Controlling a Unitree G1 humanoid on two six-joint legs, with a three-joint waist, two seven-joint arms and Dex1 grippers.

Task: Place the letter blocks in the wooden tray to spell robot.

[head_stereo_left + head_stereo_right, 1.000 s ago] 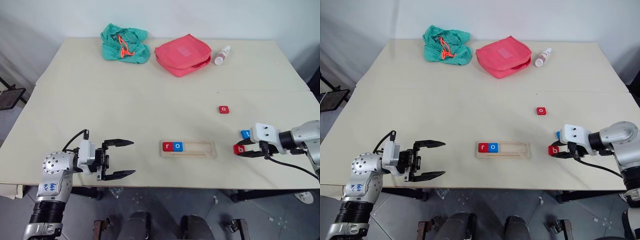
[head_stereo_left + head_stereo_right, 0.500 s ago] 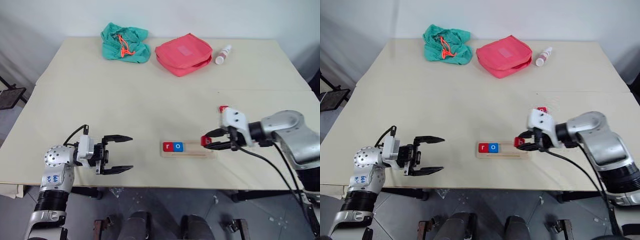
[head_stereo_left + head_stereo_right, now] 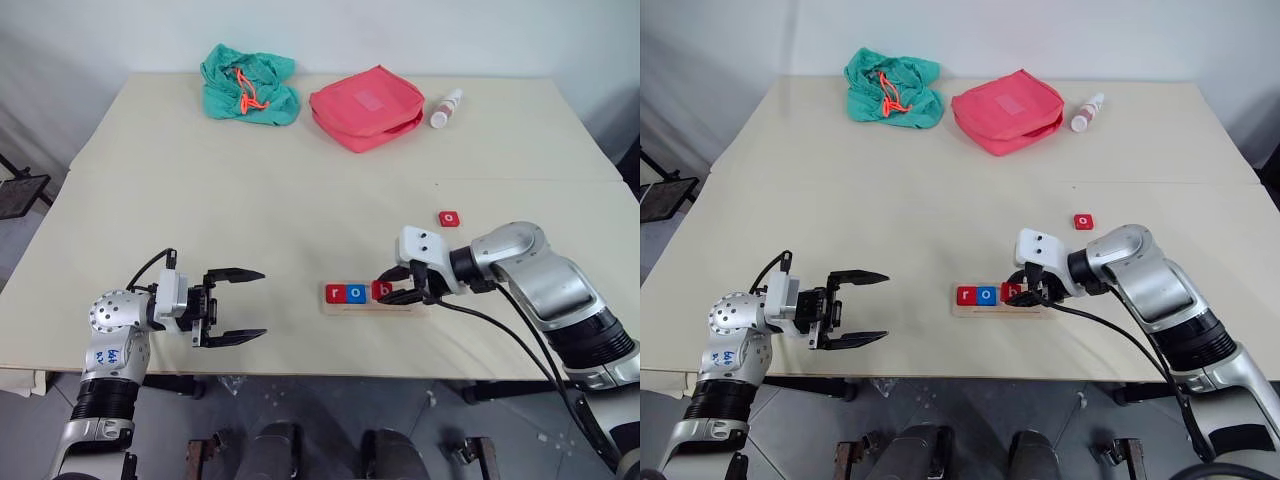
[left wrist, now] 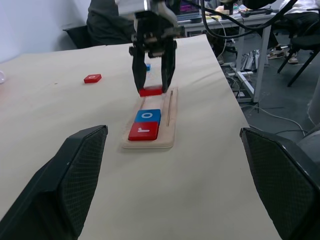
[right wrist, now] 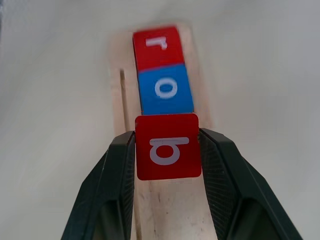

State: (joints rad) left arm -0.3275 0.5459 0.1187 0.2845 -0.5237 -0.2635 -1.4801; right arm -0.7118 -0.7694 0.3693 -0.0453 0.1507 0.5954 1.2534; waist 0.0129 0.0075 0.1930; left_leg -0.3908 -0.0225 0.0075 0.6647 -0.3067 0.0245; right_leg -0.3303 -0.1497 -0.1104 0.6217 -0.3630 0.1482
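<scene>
While pinched between the right jaws, the red b block [image 5: 168, 146] hangs over the wooden tray [image 5: 175, 210].

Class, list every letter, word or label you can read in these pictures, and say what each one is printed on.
"r": red block at the wooden tray's end.
"o": blue block beside it.
"b": red block held in the right hand over the tray.
"o": loose red block on the table.
Blue writing on the left arm's label: too small to read.
</scene>
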